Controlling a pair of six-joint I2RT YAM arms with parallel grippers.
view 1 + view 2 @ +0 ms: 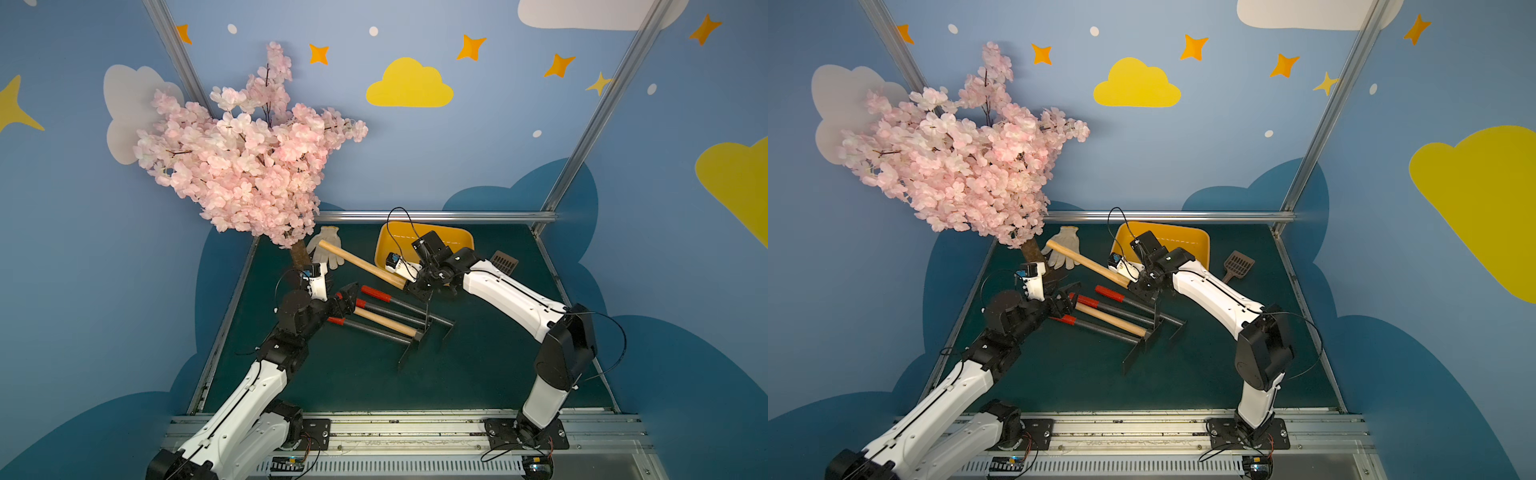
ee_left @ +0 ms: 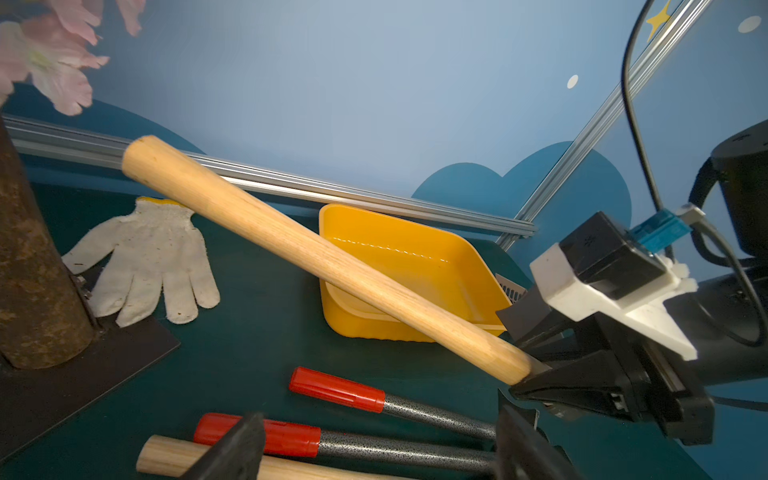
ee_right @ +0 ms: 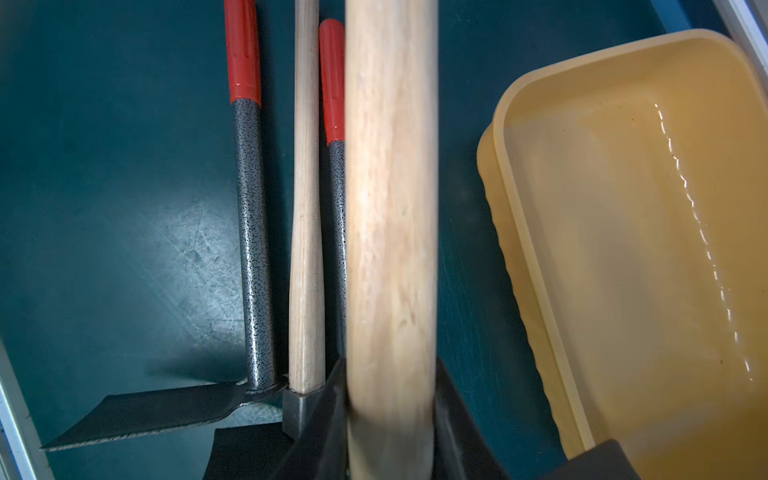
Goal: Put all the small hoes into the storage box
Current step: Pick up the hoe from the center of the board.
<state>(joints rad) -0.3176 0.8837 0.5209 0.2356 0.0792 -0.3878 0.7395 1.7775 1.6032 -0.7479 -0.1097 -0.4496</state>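
My right gripper (image 1: 409, 284) (image 3: 390, 395) is shut on a small hoe (image 1: 361, 264) (image 1: 1088, 264) (image 2: 316, 257) (image 3: 390, 208) with a pale wooden handle. It holds the hoe near the head end, lifted off the mat, with the handle slanting up toward the glove. The yellow-orange storage box (image 1: 453, 245) (image 1: 1183, 245) (image 2: 415, 266) (image 3: 623, 208) stands just behind that gripper with nothing in it. My left gripper (image 1: 347, 297) (image 1: 1069, 297) (image 2: 380, 432) is open, low over the handle ends of three hoes lying side by side: a red-gripped one (image 1: 376, 294), a wooden one (image 1: 384, 322) and another red-gripped one (image 1: 336, 321).
A white work glove (image 1: 328, 249) lies at the back left beside the trunk of a pink blossom tree (image 1: 245, 166) on a dark base plate (image 2: 104, 365). A brown slotted scoop (image 1: 505, 262) lies right of the box. A metal rail (image 1: 436, 216) bounds the back.
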